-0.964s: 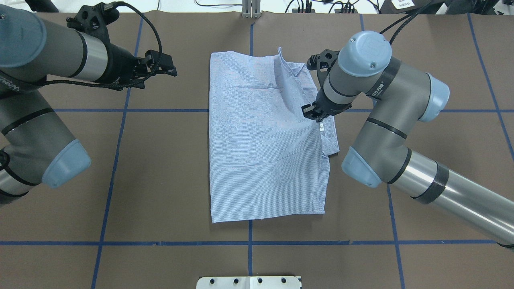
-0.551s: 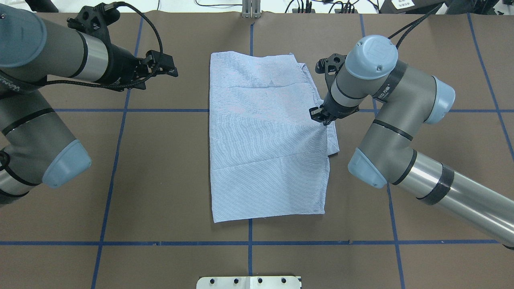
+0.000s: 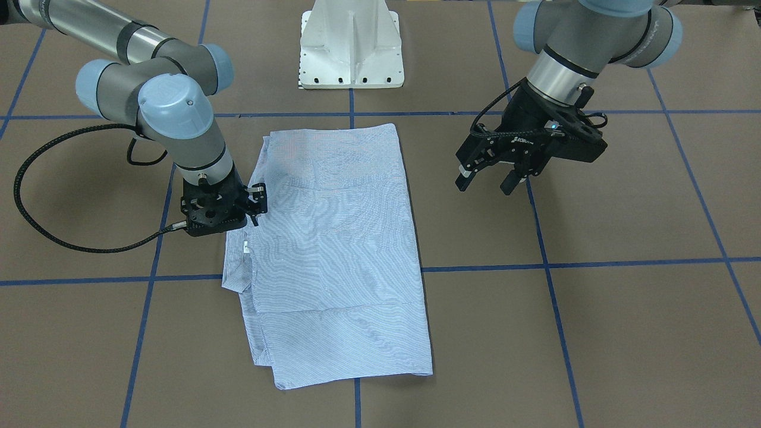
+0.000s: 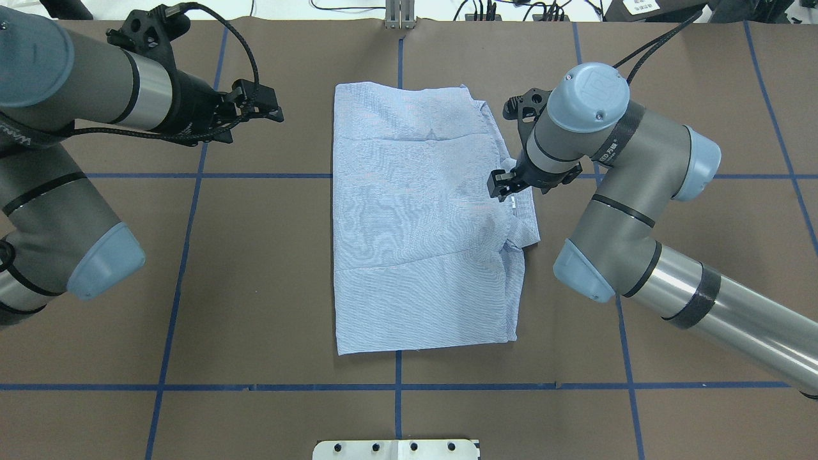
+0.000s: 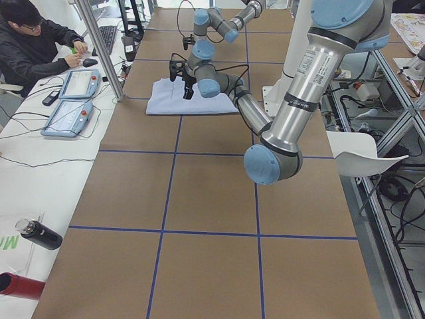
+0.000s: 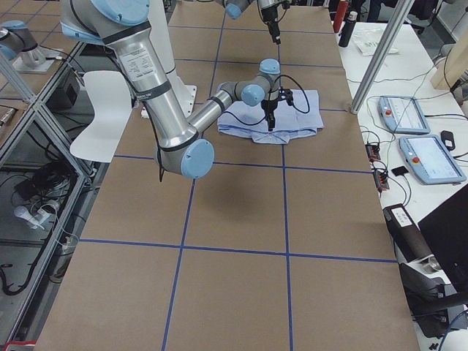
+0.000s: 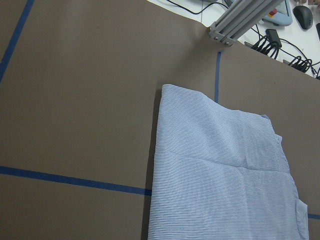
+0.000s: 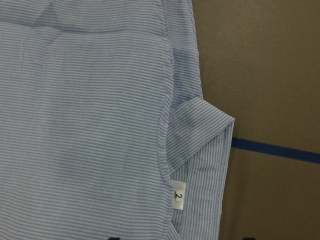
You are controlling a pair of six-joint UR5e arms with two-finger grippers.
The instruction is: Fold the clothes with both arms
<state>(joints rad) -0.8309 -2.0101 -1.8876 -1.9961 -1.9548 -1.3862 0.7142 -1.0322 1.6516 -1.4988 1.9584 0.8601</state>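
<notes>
Shirt (image 4: 422, 217) lies folded on tabletop (image 4: 255, 287), centre. Right hand (image 4: 501, 188) over collar (image 8: 200, 117) edge, spread, pinching nothing. Left hand (image 3: 486, 183) spread, empty, well apart. I'd flatten sticking-out collar first, then grip corners evenly.

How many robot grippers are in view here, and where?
2. The left gripper hangs open above bare table beside the shirt; the right gripper sits open at the shirt's opposite edge, near the neck label. None seems hidden.

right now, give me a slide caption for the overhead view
Right claw open over the collar edge of a folded striped shirt; left claw open off to the side.
</notes>
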